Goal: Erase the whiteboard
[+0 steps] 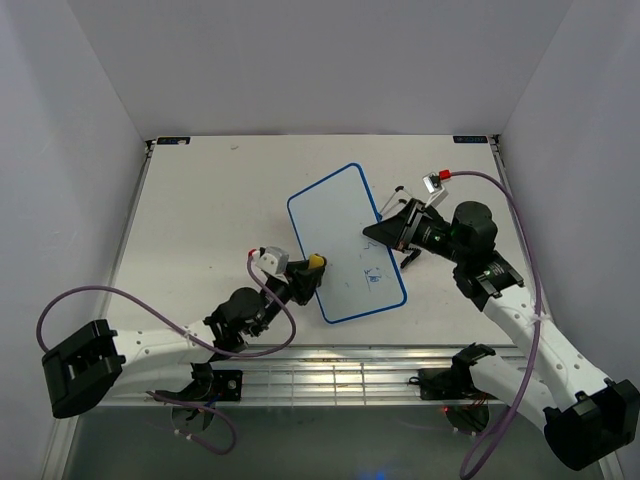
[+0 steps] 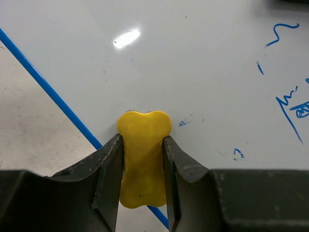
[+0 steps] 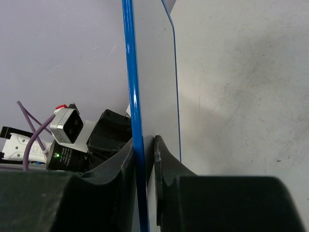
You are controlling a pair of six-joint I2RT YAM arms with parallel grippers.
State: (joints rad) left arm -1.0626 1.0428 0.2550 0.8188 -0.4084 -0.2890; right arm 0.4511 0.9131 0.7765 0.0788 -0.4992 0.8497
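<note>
The whiteboard (image 1: 340, 235), white with a thin blue rim, is held up slanted above mid-table with blue scribbles (image 1: 374, 275) near its lower right. My left gripper (image 1: 308, 272) is shut on the yellow peanut-shaped eraser (image 2: 144, 154), its far end resting on the board (image 2: 193, 63) just inside the blue left rim (image 2: 53, 94). Blue marks (image 2: 292, 104) lie to the right of the eraser. My right gripper (image 1: 375, 232) is shut on the board's right edge; in the right wrist view its fingers (image 3: 164, 166) clamp the blue rim (image 3: 131, 87) edge-on.
The table's white surface (image 1: 210, 200) runs to walls at the left, back and right. The left arm's camera block (image 1: 268, 258) sits near the whiteboard's left edge, and its purple cable (image 1: 120, 300) loops out toward the front left. A metal rail (image 1: 330, 370) lines the front edge.
</note>
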